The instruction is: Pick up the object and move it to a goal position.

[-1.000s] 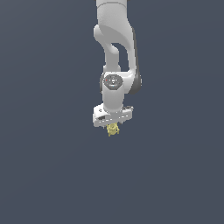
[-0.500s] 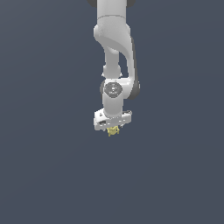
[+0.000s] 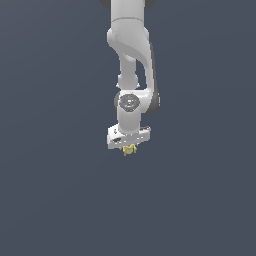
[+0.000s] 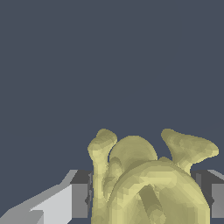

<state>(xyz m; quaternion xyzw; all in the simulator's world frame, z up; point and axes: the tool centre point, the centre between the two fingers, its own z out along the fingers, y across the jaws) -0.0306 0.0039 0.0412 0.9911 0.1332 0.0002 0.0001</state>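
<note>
Object progress: the object [image 3: 129,149] is sitting between the fingers of the end effector [image 3: 129,148], so the grasp appears to be done; judging from the frames, the lift and carry to the goal is what is remaining, and no goal marker is showing in either view, so how much travel is left cannot be told.
Backdrop: a flat, uniform slate-blue field is filling both views; no edge, shadow or surface texture is showing, so whether the object is clear of a surface cannot be read directly.
Arm: the white arm [image 3: 131,55] is hanging down from the top of the exterior view, its smooth rounded links showing a matte plastic-like finish, with a grey circular joint cap [image 3: 129,102] facing the camera.
End effector state: the end effector is clenching the object, with a pale boxy palm block above and dark grey pads [image 4: 81,194] pressing in on either side in the wrist view.
Object form: the object is appearing pale yellow, knobbly and irregular, with a rounded bulging body and two flared nubs [image 4: 189,148] sticking out; its faceted shading is suggesting a hard, rigid, unglossy shell.
Object position: it is showing just below the palm block, much smaller than the end effector.
</note>
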